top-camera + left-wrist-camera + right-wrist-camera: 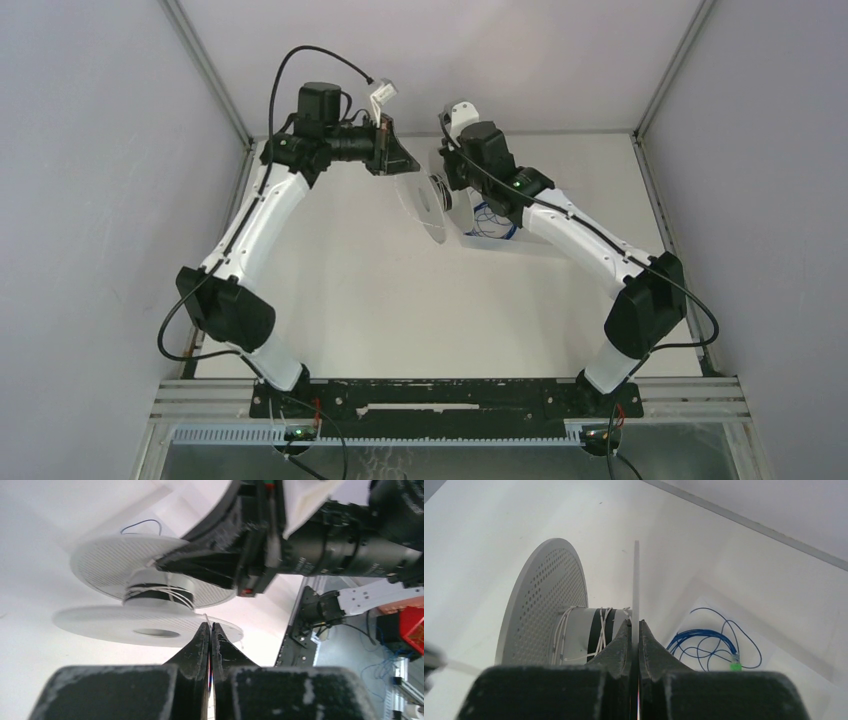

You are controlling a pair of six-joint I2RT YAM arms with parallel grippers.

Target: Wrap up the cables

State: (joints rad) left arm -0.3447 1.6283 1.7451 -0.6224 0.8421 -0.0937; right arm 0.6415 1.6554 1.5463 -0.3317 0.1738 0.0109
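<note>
1. On the left, my left gripper (410, 166) reaches in toward the middle, up above the table (350, 280). The top camera does not show me what its fingers are doing.
2. The left wrist camera does. The two fingers are pressed tight together, and a thin pale cable (177, 596) pokes out from between the tips. It is pinched there.
3. In the middle is a white spool (422, 210), held up in the air between my two arms. From the top it looks like a round, see-through plate standing on its edge.
4. The wrist cameras best show the spool's middle part. It is white with a black band, and the thin pale cable goes around it in a few loose turns. The top camera is too far away to show this cable clearly.
5. The right wrist camera shows one strand leaving the spool's middle. It runs off to a dark blur at the left edge, and I cannot tell what that blur is.
6. My right gripper (447, 186) is just right of the spool. Its own camera shows the fingers squeezed closed on the thin edge of one spool plate. The other plate is full of little holes.
7. Farthest right, a white tray (470, 238) sits on the table under the right arm. A blue cable (704, 640) with a green plug (736, 666) lies coiled in it. The left wrist camera shows only a small blue loop.
</note>
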